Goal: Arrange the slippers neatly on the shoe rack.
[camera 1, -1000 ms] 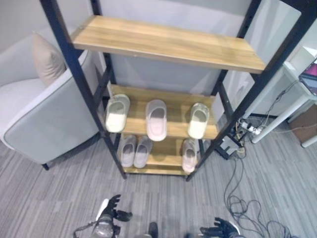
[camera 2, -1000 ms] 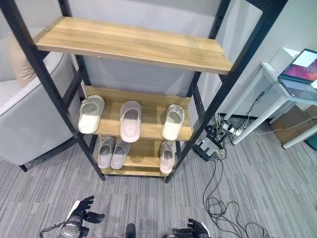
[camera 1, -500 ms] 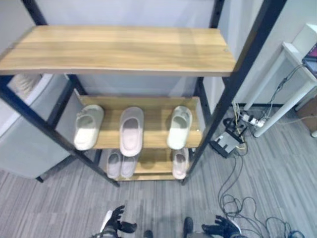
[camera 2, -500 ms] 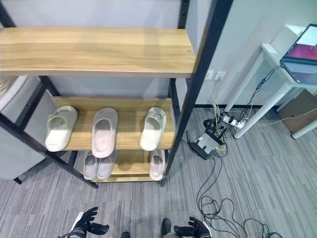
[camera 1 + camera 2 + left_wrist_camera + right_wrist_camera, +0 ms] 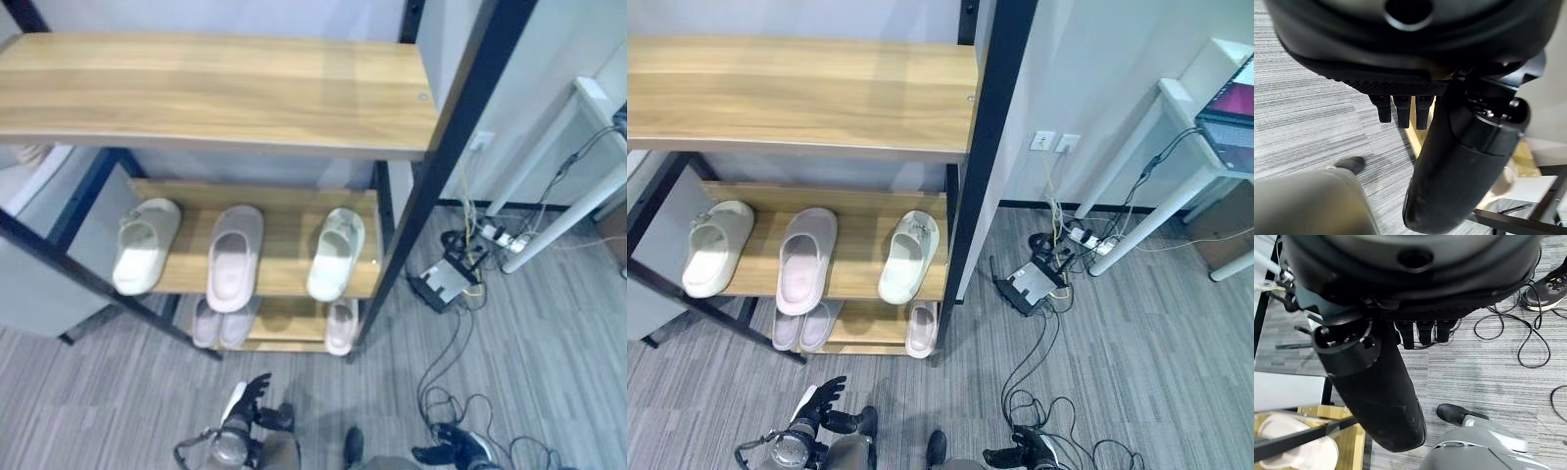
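Grey striped carpet (image 5: 549, 323) runs under everything you see, w/ a black-framed shoe rack (image 5: 460, 127) standing on it against a pale wall. Rack's top wooden shelf (image 5: 216, 88) is bare. On the middle shelf (image 5: 284, 220) you've got three slippers, toes pointing away from you: a cream slipper (image 5: 144, 245) at the left end, a pink slipper (image 5: 235, 257) just beside it near the centre, and a second cream slipper (image 5: 336, 253) toward the right end, tilted a bit and well apart from the pink one. Bottom shelf (image 5: 284, 328) holds a pair of greyish-pink slippers (image 5: 218, 321) touching side by side at left, plus a single pale slipper (image 5: 342, 325) at right, partly hidden under the middle shelf. Right of the rack, a power strip and black box (image 5: 446, 279) sit on the carpet among cables, w/ white table legs (image 5: 549, 220) beyond and a laptop (image 5: 1229, 113) on the table at the far right edge. Your left hand (image 5: 257, 403) hangs well above the floor in front of the rack, fingers spread and relaxed, holding nothing; its wrist view shows straight fingertips (image 5: 1400, 108) over carpet. Your right hand (image 5: 446, 454) is also well above the floor, fingers loosely extended, nothing in it; its fingers (image 5: 1422, 333) likewise show straight over carpet. A person's dark shoe (image 5: 1547, 286) shows in the right wrist view's corner.
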### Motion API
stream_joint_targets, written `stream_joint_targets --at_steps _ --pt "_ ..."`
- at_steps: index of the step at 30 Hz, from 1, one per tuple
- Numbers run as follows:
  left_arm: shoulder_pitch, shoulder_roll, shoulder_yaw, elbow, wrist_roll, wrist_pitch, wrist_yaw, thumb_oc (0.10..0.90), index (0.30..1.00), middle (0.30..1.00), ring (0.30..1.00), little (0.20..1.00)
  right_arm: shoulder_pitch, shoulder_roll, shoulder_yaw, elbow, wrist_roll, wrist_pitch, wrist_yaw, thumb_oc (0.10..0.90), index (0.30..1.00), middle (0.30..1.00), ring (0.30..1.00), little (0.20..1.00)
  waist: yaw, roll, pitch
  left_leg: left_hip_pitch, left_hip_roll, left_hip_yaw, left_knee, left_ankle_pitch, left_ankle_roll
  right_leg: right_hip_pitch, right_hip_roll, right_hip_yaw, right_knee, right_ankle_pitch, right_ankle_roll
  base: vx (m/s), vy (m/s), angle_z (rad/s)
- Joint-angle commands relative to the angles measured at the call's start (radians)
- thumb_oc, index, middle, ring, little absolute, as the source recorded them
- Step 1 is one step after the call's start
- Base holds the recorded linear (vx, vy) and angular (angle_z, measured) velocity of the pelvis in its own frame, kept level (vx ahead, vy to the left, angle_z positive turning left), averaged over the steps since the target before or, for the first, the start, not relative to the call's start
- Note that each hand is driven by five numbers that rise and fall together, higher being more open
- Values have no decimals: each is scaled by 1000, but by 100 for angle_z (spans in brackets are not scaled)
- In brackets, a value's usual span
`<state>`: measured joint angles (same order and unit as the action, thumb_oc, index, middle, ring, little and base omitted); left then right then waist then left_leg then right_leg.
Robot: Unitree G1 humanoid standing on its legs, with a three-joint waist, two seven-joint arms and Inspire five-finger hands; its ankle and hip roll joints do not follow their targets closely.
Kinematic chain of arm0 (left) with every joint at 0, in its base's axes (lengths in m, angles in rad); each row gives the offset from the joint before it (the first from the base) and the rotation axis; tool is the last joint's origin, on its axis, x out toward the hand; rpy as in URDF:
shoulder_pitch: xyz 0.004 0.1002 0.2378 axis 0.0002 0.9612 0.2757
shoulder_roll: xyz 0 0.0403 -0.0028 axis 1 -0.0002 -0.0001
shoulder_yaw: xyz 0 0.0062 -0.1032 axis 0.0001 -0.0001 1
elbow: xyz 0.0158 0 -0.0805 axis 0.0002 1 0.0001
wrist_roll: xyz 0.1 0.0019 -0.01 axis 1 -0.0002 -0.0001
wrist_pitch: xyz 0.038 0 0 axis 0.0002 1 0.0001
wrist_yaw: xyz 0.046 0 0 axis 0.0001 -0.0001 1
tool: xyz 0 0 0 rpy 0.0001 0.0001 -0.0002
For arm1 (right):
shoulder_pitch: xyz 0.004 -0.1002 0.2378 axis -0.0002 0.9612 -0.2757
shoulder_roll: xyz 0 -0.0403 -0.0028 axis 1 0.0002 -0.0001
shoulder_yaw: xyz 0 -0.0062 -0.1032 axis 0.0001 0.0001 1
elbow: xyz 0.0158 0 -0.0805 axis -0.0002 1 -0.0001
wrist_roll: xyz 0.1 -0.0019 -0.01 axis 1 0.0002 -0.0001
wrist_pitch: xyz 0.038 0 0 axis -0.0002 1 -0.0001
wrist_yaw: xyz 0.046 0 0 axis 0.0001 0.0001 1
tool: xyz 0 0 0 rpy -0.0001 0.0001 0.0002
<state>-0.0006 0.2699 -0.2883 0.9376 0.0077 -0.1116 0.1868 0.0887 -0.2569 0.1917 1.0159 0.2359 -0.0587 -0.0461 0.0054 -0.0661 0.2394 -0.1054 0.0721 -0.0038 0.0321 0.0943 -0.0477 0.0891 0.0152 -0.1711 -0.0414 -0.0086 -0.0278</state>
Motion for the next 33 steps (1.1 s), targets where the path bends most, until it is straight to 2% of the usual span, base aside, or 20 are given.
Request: stream_joint_targets --at_steps 1,3,8,12,15,17,20,22,25,27,28,30,33 --pt "-28 20 28 13 -2 -37 33 800 900 900 900 900 46 -25 17 -55 -25 -22 1 800 900 900 900 900 16 -7 -67 48 -20 2 -3 -60 9 -24 -62 51 115 -86 94 55 105 1" --pt "-30 16 48 68 -10 -38 52 800 900 900 900 900 44 -4 28 -24 -31 -19 6 800 900 900 900 900 16 -10 -83 80 -26 10 -25 -70 19 -18 -68 59 98 -72 103 53 117 -8" --pt "-8 29 60 48 -17 -49 53 800 900 900 900 900 46 4 38 -32 -34 -26 10 800 900 900 900 900 24 -12 -94 106 -32 21 -41 -82 29 -8 -77 70 66 -55 114 13 73 -4" --pt "101 56 109 -85 -36 -56 26 800 900 900 900 900 62 -6 30 -83 -39 -24 15 800 900 900 900 900 47 -4 -96 120 -48 10 -65 -85 40 3 -88 62 37 -42 124 -19 50 -1" --pt "158 46 145 -129 -63 -66 31 800 900 900 900 900 65 -3 15 -72 -34 -31 7 800 900 900 900 900 56 0 -97 127 -56 5 -77 -83 45 13 -93 56 30 -41 127 -2 30 5" --pt "218 41 197 -216 -88 -95 63 800 900 900 900 900 46 4 -7 -4 -16 -40 -14 800 900 900 900 900 71 6 -100 135 -62 -5 -95 -77 46 24 -97 42 24 -45 130 -1 41 5" --pt "240 49 205 -260 -61 -94 72 800 900 900 900 900 30 6 -13 49 -10 -42 -21 800 900 900 900 900 81 9 -101 137 -66 -16 -102 -72 46 29 -98 29 22 -47 131 -7 15 14" --pt "259 71 220 -336 -25 -100 75 800 900 900 900 900 -2 -3 -15 107 -22 -41 -33 800 900 900 900 900 107 17 -104 137 -73 -35 -108 -66 44 37 -100 1 14 -47 132 -1 1 36" --pt "265 84 239 -414 -19 -117 84 800 900 900 900 900 -24 -10 -23 132 -21 -43 -44 800 900 900 900 900 122 21 -106 136 -77 -53 -112 -62 42 45 -102 -16 3 -47 132 -6 -5 34" --pt "275 113 259 -545 0 -143 93 800 900 900 900 900 -46 -18 -35 168 -27 -42 -62 800 900 900 900 900 144 25 -106 131 -82 -71 -115 -55 38 51 -101 -40 -4 -50 132 -2 -14 31" --pt "275 113 259 -545 0 -143 93 800 900 900 900 900 -46 -18 -35 168 -27 -42 -62 800 900 900 900 900 144 25 -106 131 -82 -71 -115 -55 38 52 -101 -40 -4 -50 132 9 -14 27" --pt "289 158 261 -693 38 -173 90 800 900 900 900 900 -64 -16 -35 211 -40 -36 -69 800 900 900 900 900 164 30 -104 129 -84 -85 -115 -52 35 57 -101 -56 -2 -55 131 14 -29 14" --pt "288 198 262 -821 63 -210 103 800 900 900 900 900 -73 -12 -29 238 -50 -36 -75 800 900 900 900 900 175 36 -102 128 -86 -97 -115 -51 33 59 -100 -70 3 -60 130 7 -13 3"
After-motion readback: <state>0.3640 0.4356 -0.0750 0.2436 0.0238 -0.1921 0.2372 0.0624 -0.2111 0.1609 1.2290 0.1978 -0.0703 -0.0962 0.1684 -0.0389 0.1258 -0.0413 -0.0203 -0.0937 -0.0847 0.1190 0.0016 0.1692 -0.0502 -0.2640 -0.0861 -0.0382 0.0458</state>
